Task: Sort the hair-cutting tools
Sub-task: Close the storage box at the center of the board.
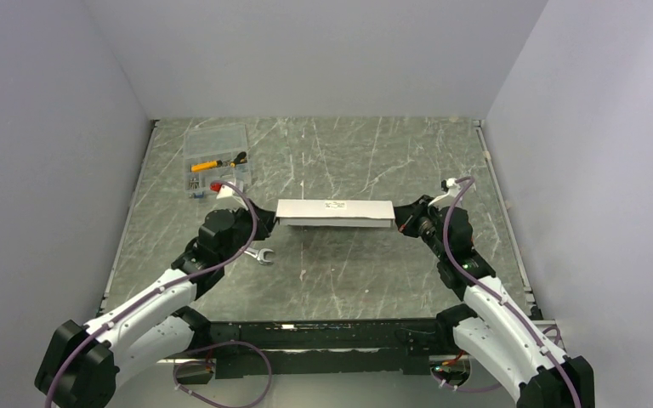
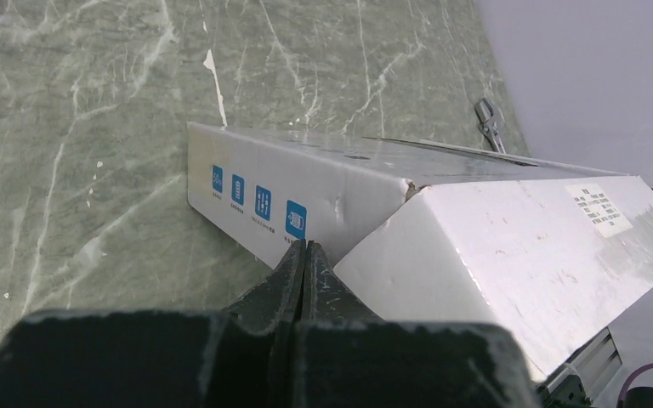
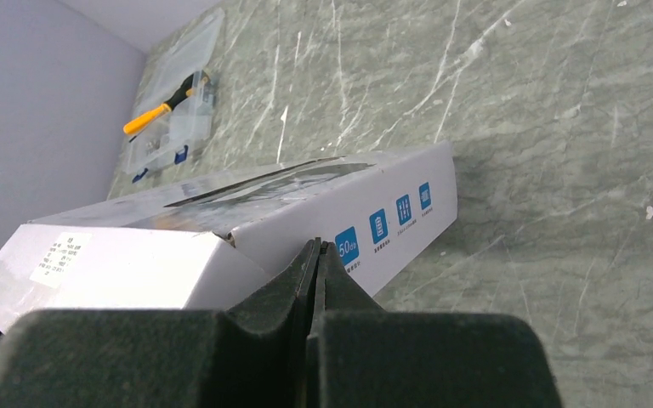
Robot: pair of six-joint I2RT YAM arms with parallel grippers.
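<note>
We count one white box, one silver wrench, one clear organiser case with one yellow-handled screwdriver on or in it, and two grippers. The box lies mid-table, its long axis running left to right, label up. The left gripper has its fingers pressed together, tips against the box's left end; the right gripper, likewise closed, meets the right end. Whether the hair-cutting tools are inside we cannot tell.

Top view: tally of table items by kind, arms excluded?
white carton: 1
clear compartment case: 1
orange-and-black hand tool: 1
silver open-end wrench: 1
Total: 4
</note>
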